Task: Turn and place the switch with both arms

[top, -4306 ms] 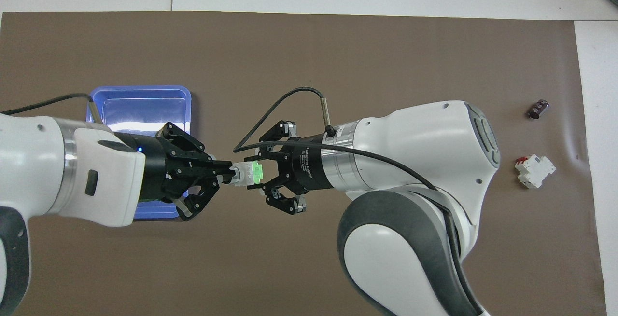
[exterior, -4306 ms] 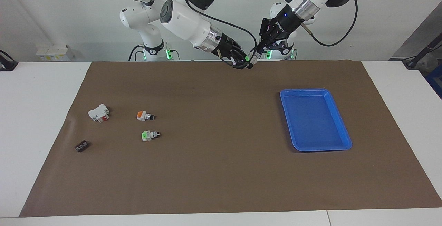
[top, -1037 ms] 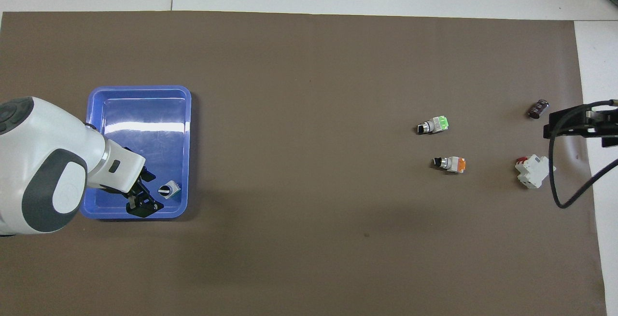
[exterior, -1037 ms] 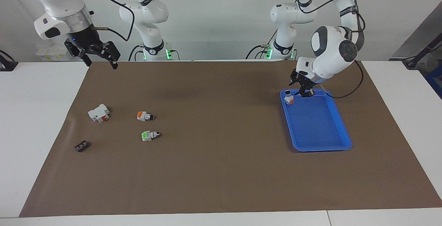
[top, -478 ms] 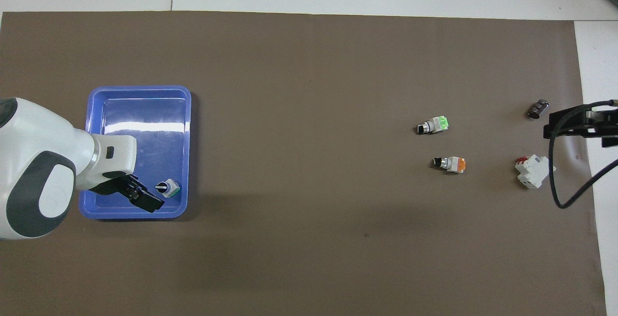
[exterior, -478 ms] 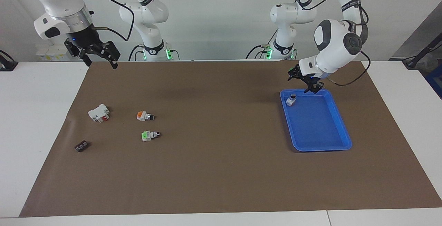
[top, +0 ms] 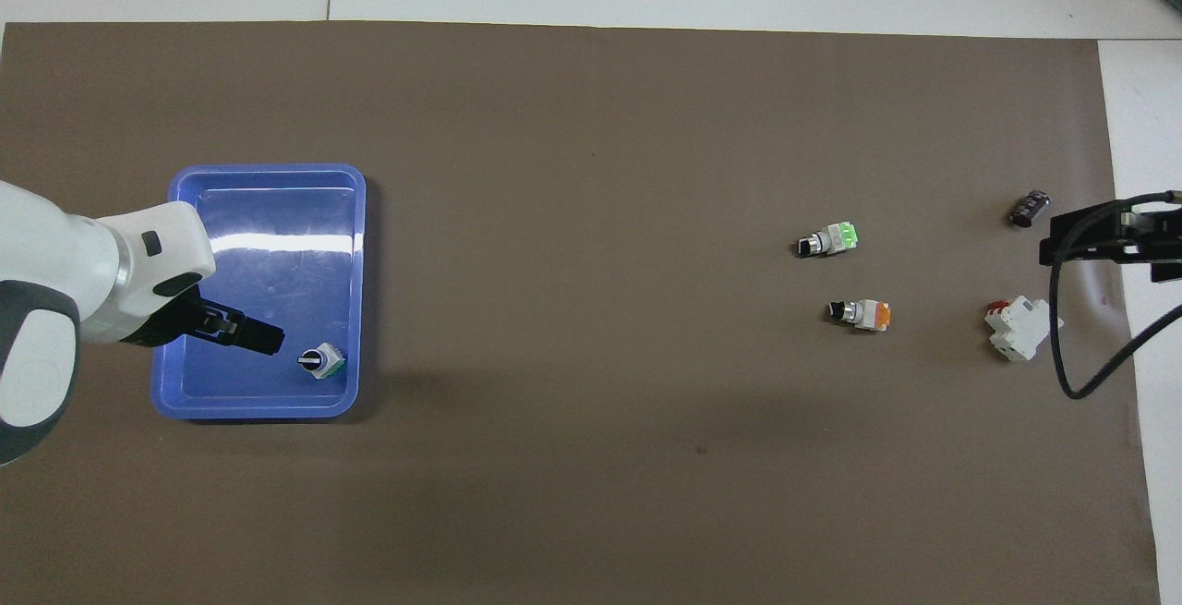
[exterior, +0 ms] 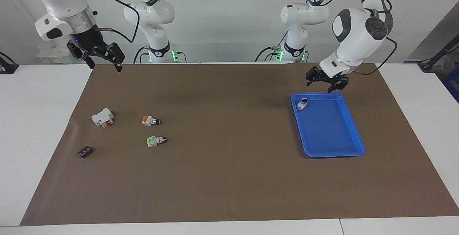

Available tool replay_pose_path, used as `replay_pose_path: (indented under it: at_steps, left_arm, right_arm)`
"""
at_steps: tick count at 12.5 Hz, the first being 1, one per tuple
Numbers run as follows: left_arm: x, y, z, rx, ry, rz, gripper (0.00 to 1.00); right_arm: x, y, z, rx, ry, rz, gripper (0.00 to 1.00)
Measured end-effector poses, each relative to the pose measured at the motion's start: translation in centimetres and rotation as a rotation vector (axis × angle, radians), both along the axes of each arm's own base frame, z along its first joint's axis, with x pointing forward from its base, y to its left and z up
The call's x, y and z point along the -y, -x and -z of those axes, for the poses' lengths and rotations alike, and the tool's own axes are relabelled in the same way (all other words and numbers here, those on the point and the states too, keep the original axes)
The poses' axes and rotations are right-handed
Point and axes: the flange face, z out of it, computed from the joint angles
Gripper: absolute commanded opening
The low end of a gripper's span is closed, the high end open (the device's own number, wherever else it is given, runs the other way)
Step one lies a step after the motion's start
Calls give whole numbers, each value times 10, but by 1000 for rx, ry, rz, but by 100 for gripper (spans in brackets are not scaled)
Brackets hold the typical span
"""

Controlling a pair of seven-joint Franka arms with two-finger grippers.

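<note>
With the small white-grey switch (exterior: 302,104) standing knob-up in the blue plastic tray's (exterior: 353,131) robot-side corner, I judge placing done: left pincer (exterior: 327,81) apart above it, right pincer (exterior: 101,56) apart, waiting; next, retreat.

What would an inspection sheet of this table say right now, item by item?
Surface: brown mat on a white table.
Job's things: switch standing in the blue tray, in the corner nearest the robots.
Clutter: green-capped switch, orange-capped switch, white block and small dark part at the right arm's end.
Grippers: left gripper open, raised over the tray's edge; right gripper open, waits raised over the mat's side edge.
Cables: black cable looped on the right arm.
Surroundings: pale wall.
</note>
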Motion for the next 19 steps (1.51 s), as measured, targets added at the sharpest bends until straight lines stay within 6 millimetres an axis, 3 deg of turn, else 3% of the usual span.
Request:
replay_pose_path:
  at_steps: [5,8,12,19]
  left_arm:
    - [-12,-18,-114,158,-22,-108,100]
    - [-30,-26,-152,154,-21,-142,100]
    - [-34,-38,-172,95,-21,-137,100]
    - [-21,-34,-175,63,-53,-131,100]
  right_arm:
    - [0,0,0,0,0,0,100]
    - [0,0,0,0,0,0,100]
    - [0,0,0,0,0,0,100]
    - [0,0,0,0,0,0,100]
